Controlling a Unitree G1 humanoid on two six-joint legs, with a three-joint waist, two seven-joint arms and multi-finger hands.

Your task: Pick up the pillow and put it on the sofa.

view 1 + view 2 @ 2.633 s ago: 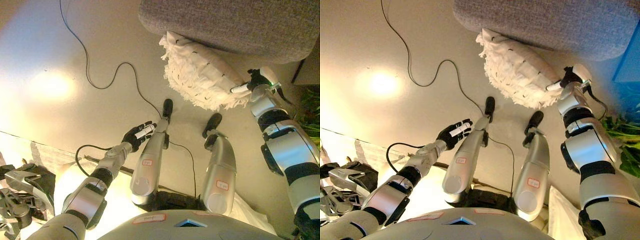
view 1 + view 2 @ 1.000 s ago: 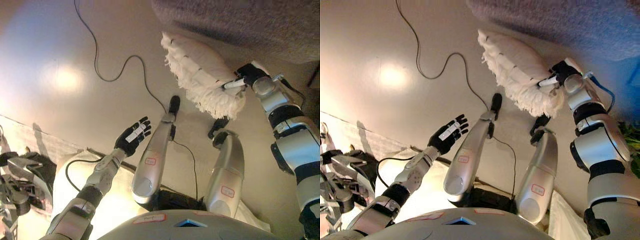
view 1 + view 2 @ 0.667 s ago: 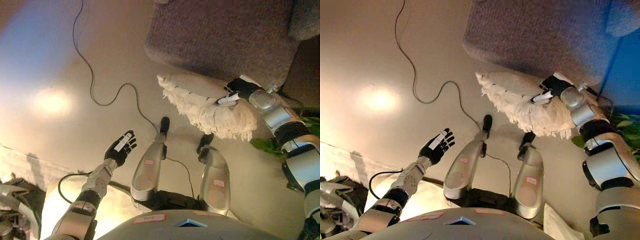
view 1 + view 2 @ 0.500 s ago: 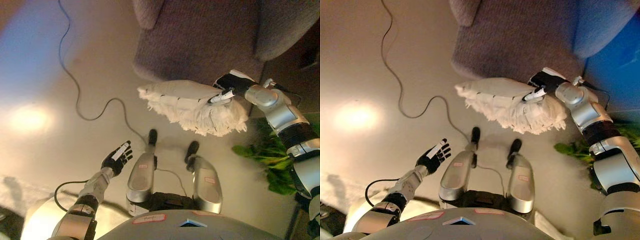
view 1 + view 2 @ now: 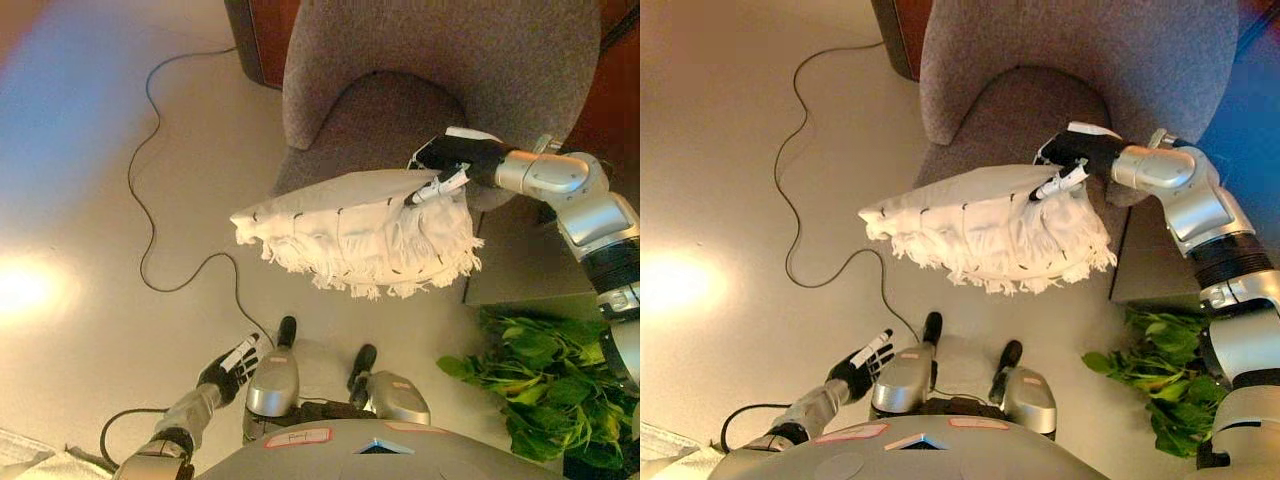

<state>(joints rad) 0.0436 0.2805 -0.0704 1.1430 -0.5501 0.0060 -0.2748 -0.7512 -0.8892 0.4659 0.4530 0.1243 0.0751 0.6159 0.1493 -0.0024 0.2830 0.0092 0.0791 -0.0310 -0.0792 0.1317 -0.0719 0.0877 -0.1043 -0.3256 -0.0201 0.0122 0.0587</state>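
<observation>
- Left eye view shows the right robot hand (image 5: 455,160) pinching the upper right edge of the pillow (image 5: 355,240), fingers curled onto the cloth, so the pillow hangs in the air off the floor (image 5: 90,200).
- The pillow is white with a fringed lower edge; it hangs in front of the seat of the grey sofa (image 5: 440,70), overlapping the seat's front edge in the picture, and I cannot tell whether it touches the upholstery.
- Progress, as I judge it: the pick-up is done and the carry toward the sofa looks nearly complete; what is left is to bring the pillow over the seat, lower it and release it.
- The left robot hand (image 5: 862,370) hangs low beside the legs, fingers straight and relaxed, holding nothing.
- Left eye view shows more of the green plant (image 5: 540,390) at the lower right; right eye view shows more of the right robot hand's forearm.
- A thin cable (image 5: 800,180) loops on the floor left of the sofa.
</observation>
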